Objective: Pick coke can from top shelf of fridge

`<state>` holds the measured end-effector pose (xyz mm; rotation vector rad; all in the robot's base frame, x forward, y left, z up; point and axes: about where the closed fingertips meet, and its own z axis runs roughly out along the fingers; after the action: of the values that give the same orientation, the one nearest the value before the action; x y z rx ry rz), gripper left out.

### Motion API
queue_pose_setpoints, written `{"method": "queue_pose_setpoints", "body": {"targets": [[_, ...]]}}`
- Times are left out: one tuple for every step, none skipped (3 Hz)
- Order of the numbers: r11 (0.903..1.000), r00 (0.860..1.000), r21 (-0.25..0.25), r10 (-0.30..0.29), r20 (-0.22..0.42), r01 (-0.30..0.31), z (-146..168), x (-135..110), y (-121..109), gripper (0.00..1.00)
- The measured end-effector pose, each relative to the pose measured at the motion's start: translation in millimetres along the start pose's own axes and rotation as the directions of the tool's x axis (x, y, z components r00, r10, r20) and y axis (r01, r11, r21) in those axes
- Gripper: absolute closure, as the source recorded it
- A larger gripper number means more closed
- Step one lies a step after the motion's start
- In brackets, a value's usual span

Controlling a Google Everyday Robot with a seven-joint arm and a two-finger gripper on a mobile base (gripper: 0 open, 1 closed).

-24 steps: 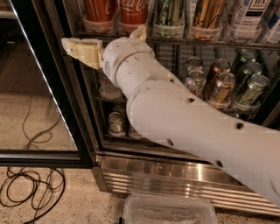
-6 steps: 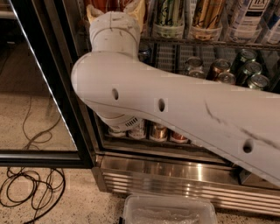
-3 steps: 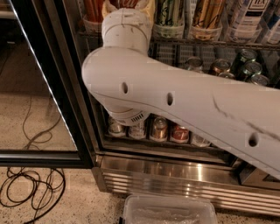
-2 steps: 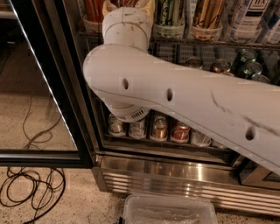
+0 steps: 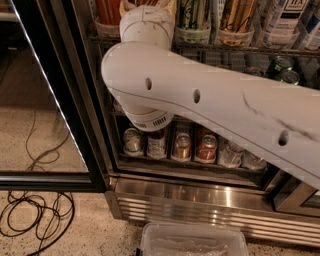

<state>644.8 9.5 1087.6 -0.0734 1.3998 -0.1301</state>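
Note:
The fridge (image 5: 200, 200) stands open, with its ribbed steel base below. The top shelf (image 5: 225, 49) is a wire rack of tall cans behind clear guards. A red coke can (image 5: 109, 10) stands at its left end. A second red can is just beside it to the right, mostly hidden behind my wrist; only a sliver of red shows at the top edge. My gripper (image 5: 147, 4) is at that second can, at the very top of the camera view. My white arm (image 5: 210, 105) crosses the fridge's middle and hides most of the shelves.
Short cans (image 5: 182, 147) line the bottom rack and green cans (image 5: 282, 67) stand on the right middle rack. The black-framed glass door (image 5: 65, 100) stands open at the left. A clear plastic bin (image 5: 195, 242) lies on the floor in front. Black cables (image 5: 35, 215) lie at the lower left.
The gripper has gone from the door frame side up to the red cans on the top shelf. Over the last second the arm has barely moved.

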Motion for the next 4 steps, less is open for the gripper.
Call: {"method": "queue_pose_setpoints", "body": {"targets": [[0.9999,1.0,-0.01,0.011,-0.008,-0.012,8.4,0.7,1.0,0.34],[0.9995,1.0,-0.029,0.013,-0.009,-0.013,19.9,0.7,6.1,0.33],[0.9988,1.0,-0.045,0.02,-0.011,-0.021,28.4,0.4,11.4,0.32],[0.9974,0.999,-0.063,0.034,-0.011,-0.035,25.2,-3.8,15.1,0.51]]}}
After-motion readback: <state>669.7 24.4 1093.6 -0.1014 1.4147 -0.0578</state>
